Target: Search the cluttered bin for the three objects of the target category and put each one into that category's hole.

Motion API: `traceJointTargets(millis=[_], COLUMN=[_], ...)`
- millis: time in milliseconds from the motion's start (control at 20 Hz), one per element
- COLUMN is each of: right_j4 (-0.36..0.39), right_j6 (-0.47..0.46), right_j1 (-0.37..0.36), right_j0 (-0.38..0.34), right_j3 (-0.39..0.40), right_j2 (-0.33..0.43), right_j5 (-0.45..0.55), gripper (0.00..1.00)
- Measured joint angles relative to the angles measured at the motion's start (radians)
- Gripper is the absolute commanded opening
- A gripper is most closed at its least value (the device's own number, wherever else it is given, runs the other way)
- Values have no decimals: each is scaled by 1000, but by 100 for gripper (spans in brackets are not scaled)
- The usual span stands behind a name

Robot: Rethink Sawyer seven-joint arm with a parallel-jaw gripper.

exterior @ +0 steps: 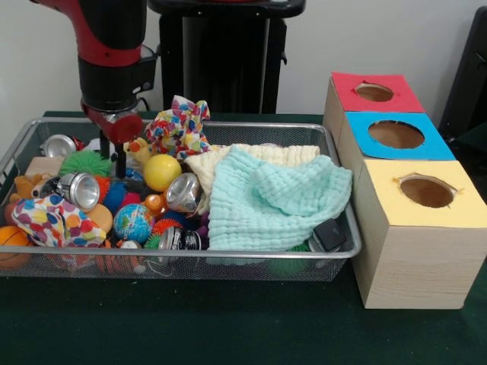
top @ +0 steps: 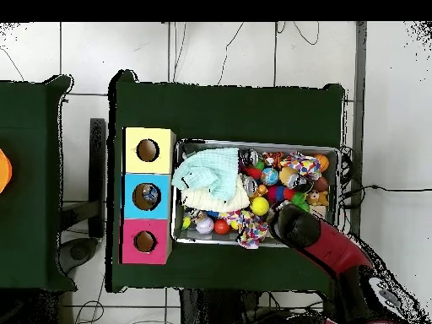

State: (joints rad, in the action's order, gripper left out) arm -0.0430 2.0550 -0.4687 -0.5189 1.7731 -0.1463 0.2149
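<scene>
Gripper (exterior: 116, 163), jaw state hidden, is hanging over the wire bin's (exterior: 228, 255) far-left corner, yellow ball (exterior: 161, 172) lying just beside it.

Red and black arm reaching straight down, hand (exterior: 111, 156) low, fingers unclear.

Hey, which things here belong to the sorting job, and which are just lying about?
Job: claw; wire bin; its toys, such as the yellow ball; the holed red-topped box, blue-topped box and yellow-topped box.
Lying about: mint cloth and cream cloth in the bin; second table; floor cables.
</scene>
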Motion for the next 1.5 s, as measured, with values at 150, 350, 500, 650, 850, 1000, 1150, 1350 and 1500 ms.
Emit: traceJointTargets(millis=[150,350,500,650,850,1000,1150,1350,1500], right_j4=[-30,-53,-72,-89,-126,-149,-163,-192,-210], right_j6=[0,0,0,0,1,1,1,1,1], right_j1=[22,55,75,84,79,78,78,75,74], right_j0=[1,2,8,14,27,40,47,57,61], right_j3=[0,6,23,39,73,90,99,117,125], right_j2=[1,0,0,0,0,0,0,0,0], right_j5=[-58,-100,-102,-102,-102,-114,-127,-147,-155], gripper=[100,100,100,100,100,100,100,100,100])
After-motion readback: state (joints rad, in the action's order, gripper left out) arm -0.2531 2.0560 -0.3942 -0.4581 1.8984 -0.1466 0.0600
